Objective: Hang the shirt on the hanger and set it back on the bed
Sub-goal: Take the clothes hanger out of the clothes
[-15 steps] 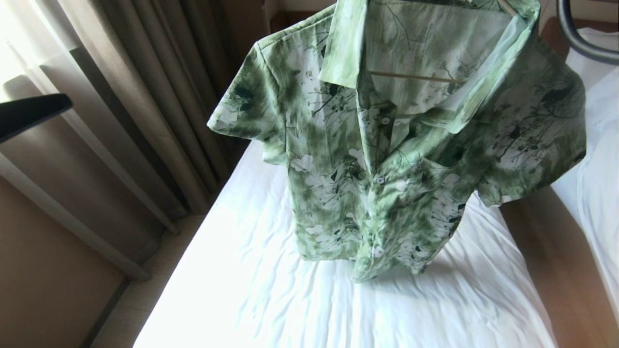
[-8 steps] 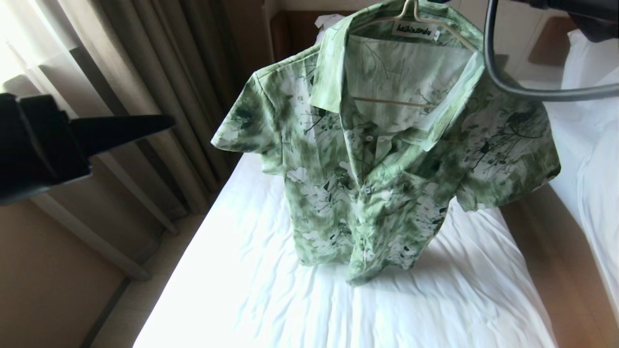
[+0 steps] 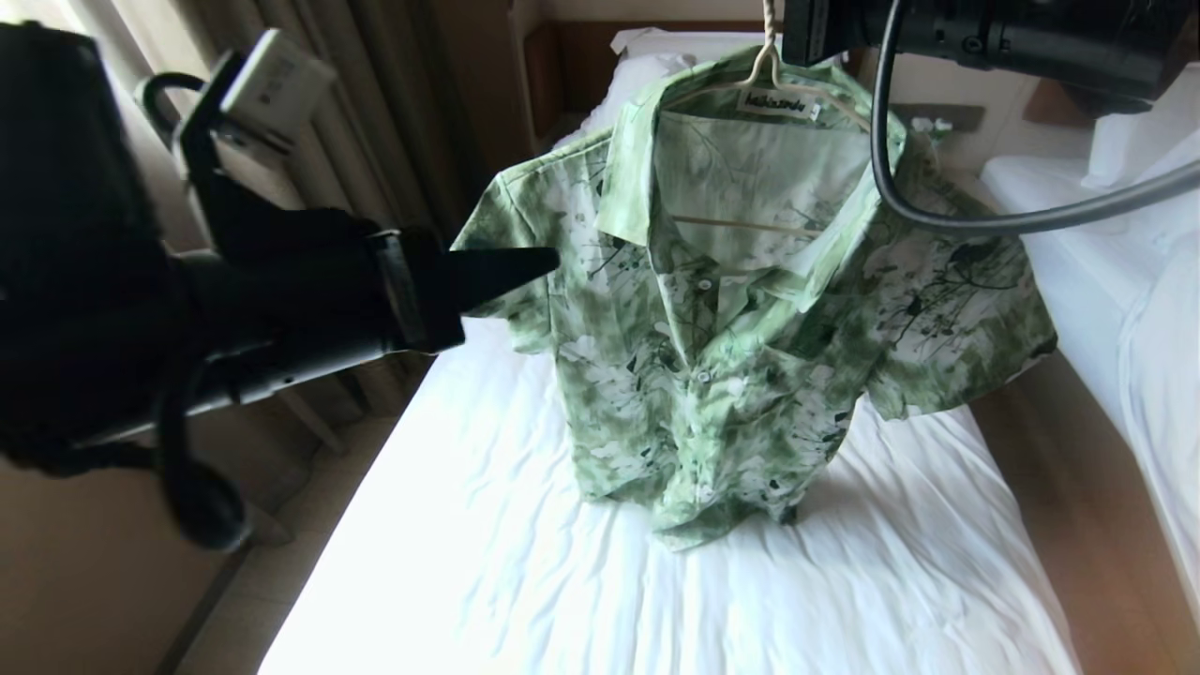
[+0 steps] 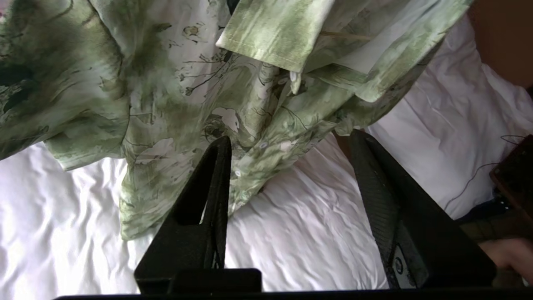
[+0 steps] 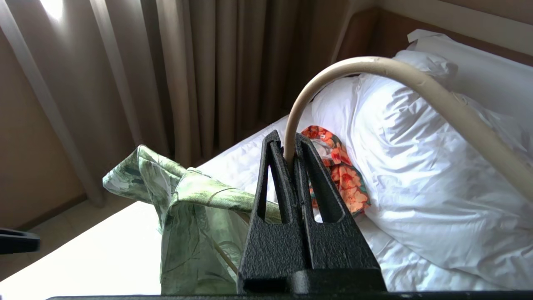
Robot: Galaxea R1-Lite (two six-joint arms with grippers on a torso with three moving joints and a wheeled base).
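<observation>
Nearest, the left gripper reaches in from the left of the head view, level with the shirt's near sleeve and just beside it, its fingers standing apart with nothing between them; in the left wrist view the shirt hangs in front of those fingers, its open front and buttons between them and the white sheet beyond. The shirt is on the hanger, collar spread, the hanger's lower bar showing through the open neck, and it hangs above the bed with its hem gathered and resting on the wrinkled sheet near the middle. Higher and farther off, the right gripper holds the hanger by its hook: its fingers are pressed together on the cream wire of the hanger, which curves up and over them in the right wrist view, and the shirt droops below. Behind that, toward the head of the bed, lie an orange garment and a bunched duvet. Curtains hang along the bed's left side, and a second bed stands at the right
</observation>
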